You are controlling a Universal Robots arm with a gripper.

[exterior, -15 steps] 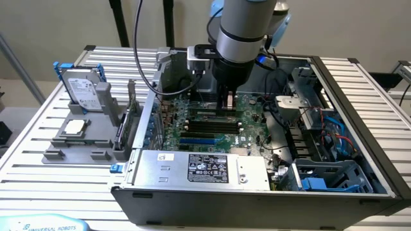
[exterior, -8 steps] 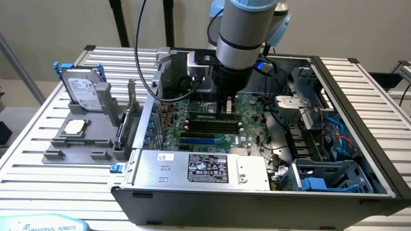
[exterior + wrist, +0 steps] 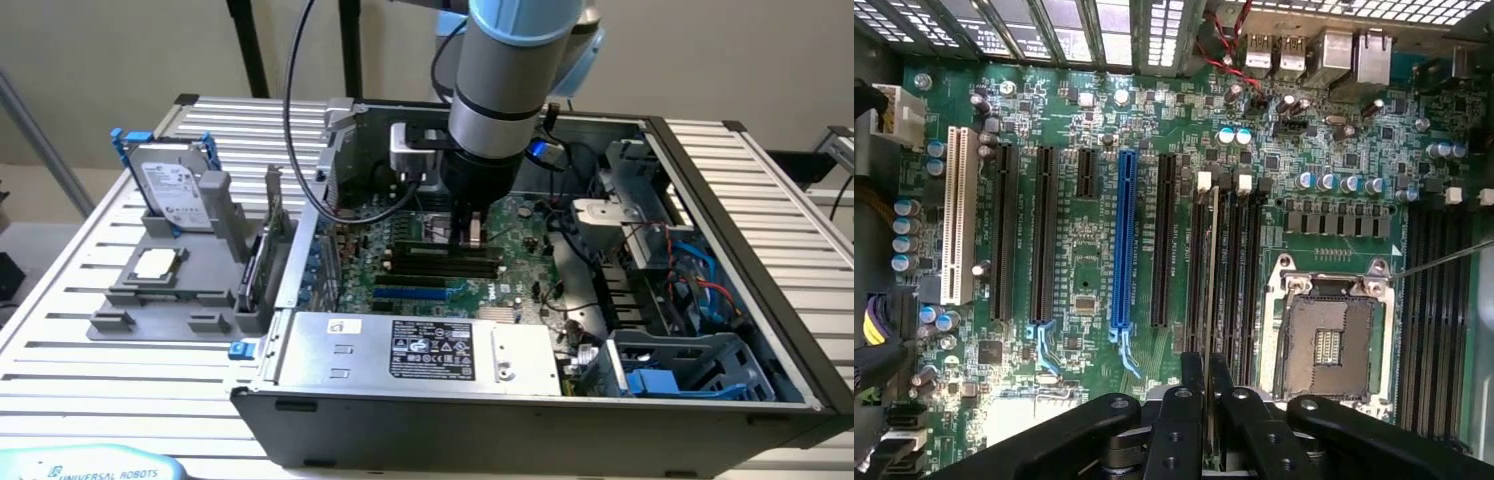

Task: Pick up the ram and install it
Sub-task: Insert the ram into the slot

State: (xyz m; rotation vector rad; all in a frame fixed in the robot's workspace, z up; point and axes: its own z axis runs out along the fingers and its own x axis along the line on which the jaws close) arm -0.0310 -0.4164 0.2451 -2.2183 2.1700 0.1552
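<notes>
Already we have the ram (image 3: 1212,290) pinched edge-on in the gripper (image 3: 1208,385), lined over a motherboard (image 3: 1094,90) slot (image 3: 1199,270), seemingly not yet seated.

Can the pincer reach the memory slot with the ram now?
Probably yes: the pincer holds the ram edge-on directly over the memory slots, with nothing visible in between.

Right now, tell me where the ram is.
The ram is edge-on between the gripper fingers, over the memory slots beside the empty processor socket. In the exterior view the gripper is low over the motherboard mid-case.
</notes>
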